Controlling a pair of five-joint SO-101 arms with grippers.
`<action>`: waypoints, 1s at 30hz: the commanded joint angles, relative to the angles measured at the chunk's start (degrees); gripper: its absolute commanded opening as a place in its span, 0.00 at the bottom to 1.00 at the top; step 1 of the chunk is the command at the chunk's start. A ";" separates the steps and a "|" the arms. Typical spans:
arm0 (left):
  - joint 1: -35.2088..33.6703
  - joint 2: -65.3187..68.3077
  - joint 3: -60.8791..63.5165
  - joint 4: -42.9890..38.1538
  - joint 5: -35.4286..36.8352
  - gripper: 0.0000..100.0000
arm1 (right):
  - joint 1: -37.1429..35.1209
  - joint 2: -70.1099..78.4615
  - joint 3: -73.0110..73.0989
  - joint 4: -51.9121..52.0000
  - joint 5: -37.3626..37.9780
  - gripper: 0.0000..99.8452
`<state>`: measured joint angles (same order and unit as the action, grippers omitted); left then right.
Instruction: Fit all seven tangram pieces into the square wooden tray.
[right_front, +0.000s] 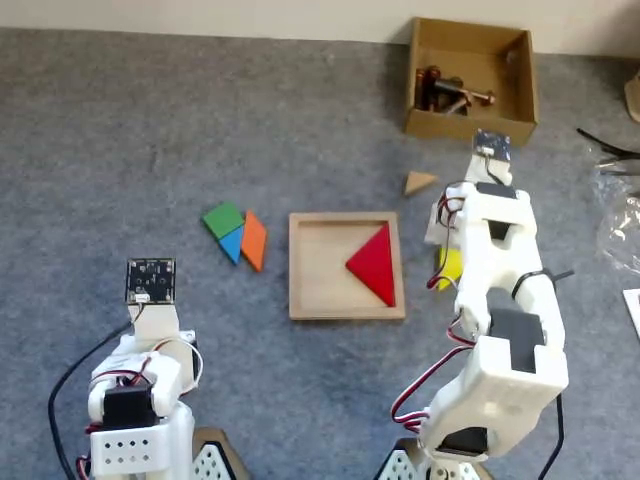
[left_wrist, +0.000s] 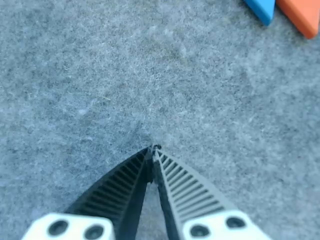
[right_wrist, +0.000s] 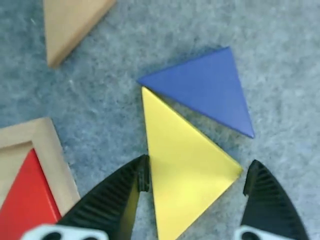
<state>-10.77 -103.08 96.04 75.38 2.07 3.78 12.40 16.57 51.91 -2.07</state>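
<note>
Our right gripper (right_wrist: 198, 174) is wide apart around the yellow triangle (right_wrist: 175, 145). Our left gripper (left_wrist: 153, 150) is pressed together over the mat (left_wrist: 100, 75). We see a red triangle (right_front: 375, 262) in the tray (right_front: 297, 270).

A square wooden tray (right_front: 296, 270) at mid-frame holds a red triangle (right_front: 376, 263) against its right side. To its left, a green square (right_front: 223, 219), a blue triangle (right_front: 232, 244) and an orange parallelogram (right_front: 254, 240) lie touching. A tan triangle (right_front: 419, 182) sits below the cardboard box (right_front: 470, 126) at upper right. A yellow piece (right_front: 449, 266) shows beside the right arm (right_front: 497, 300).
</note>
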 joint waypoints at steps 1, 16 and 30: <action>-0.48 0.40 1.19 0.44 0.09 0.00 | 0.40 -0.57 -2.51 -0.92 0.88 0.29; -0.48 0.40 1.19 0.44 0.09 0.00 | -1.71 0.66 -2.77 -1.01 0.97 0.29; -0.48 0.40 1.19 0.44 0.09 0.00 | -1.10 10.15 -9.36 6.46 0.97 0.28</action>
<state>-10.77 -103.08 96.04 75.38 2.07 2.99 22.24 9.01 56.48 -1.80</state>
